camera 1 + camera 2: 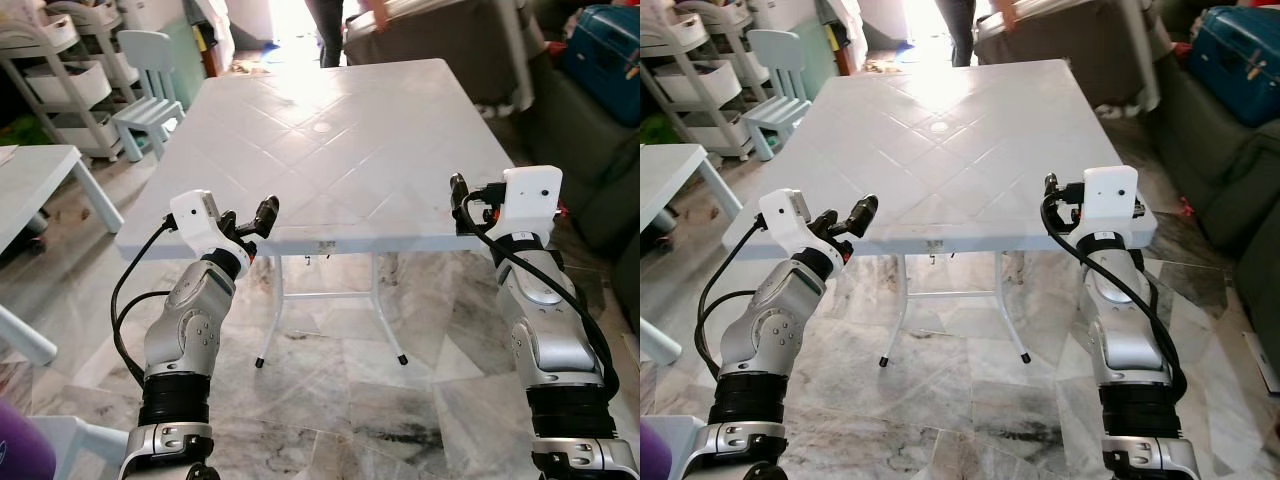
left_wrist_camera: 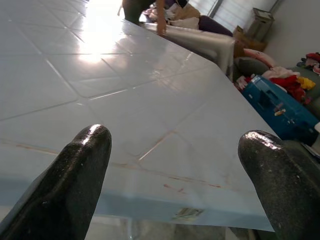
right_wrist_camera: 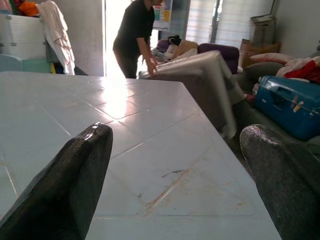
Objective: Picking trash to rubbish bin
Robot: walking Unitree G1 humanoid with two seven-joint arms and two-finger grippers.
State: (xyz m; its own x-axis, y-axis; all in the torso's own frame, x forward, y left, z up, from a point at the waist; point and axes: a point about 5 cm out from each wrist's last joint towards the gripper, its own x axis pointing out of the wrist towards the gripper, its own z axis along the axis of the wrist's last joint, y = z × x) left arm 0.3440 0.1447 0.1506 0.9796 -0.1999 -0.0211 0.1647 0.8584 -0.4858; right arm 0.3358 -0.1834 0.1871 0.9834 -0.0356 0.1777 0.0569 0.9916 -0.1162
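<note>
A white plastic table point(image 1: 340, 130) with a diamond-patterned top stands in front of me. My left gripper point(image 1: 262, 215) is raised at the table's near-left edge, above the top. In the left wrist view its fingers point(image 2: 80, 165) stand wide apart, open, with nothing between them. My right gripper point(image 1: 458, 195) hovers at the near-right corner of the table. It is open too, and its fingers point(image 3: 75, 175) frame the tabletop with its faint scuff marks.
A person point(image 1: 335, 25) holds a large, tilted grey object beyond the far edge. A blue suitcase point(image 1: 605, 45) lies at the right, a small pale chair point(image 1: 150, 85) and shelving point(image 1: 70, 80) at the left. A low white table point(image 1: 30, 180) stands near left.
</note>
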